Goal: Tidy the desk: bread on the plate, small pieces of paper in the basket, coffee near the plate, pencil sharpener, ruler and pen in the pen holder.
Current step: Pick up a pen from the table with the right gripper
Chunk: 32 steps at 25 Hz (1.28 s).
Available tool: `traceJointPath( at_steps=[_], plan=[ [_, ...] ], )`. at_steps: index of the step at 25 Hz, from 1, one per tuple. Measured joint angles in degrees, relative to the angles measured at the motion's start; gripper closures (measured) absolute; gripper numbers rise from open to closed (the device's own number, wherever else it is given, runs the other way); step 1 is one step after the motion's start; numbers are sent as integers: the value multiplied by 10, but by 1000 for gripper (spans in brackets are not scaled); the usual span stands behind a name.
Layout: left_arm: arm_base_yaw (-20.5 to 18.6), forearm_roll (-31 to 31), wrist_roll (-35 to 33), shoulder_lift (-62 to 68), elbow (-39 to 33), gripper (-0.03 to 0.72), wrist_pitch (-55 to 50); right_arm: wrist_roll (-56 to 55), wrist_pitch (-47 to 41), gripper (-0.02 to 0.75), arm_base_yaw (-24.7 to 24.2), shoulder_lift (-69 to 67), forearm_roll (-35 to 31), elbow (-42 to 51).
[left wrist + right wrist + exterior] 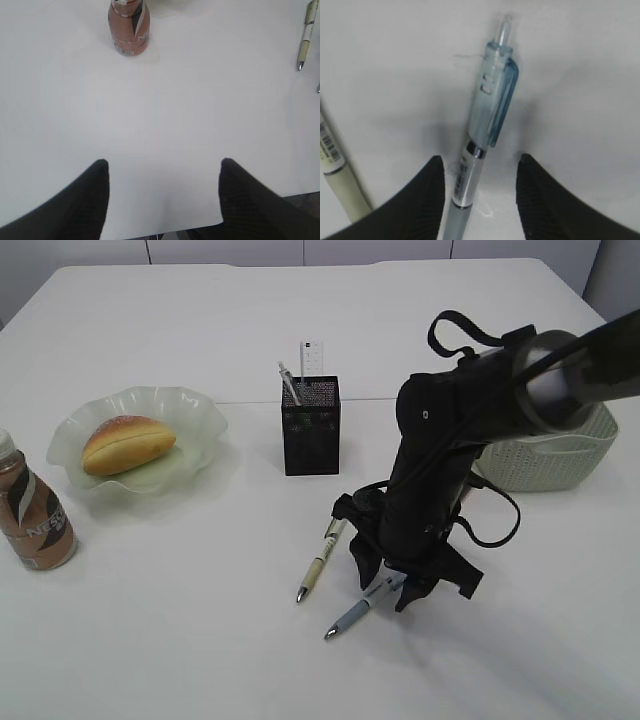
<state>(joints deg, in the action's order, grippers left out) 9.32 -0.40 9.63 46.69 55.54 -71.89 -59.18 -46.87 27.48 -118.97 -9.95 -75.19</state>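
Your right gripper [398, 590] stood spread over the blue pen [485, 120] lying on the worktop [180, 640], a finger on each side, beside a cream pen [322, 562]. Your left gripper [162, 192] hung spread and empty. The bread [127, 443] sat on the plate [190, 410], the coffee [32, 508] near it.

The right arm [470, 430] reaches in from the right edge and bends steeply downward, wrist nearly vertical; the right gripper [400, 585] points down, its fingers [420, 200] parted and low; the left gripper [162, 200] hangs tilted, its fingers [85, 200] spread wide with nothing between them.
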Motion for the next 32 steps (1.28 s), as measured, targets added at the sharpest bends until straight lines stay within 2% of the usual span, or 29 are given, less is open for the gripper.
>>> traceJointPath(
  at_steps=[32],
  plan=[
    [0, -1, 0, 0, 0, 202, 0, -40, 2, 358, 0, 0, 13, 0]
  ],
)
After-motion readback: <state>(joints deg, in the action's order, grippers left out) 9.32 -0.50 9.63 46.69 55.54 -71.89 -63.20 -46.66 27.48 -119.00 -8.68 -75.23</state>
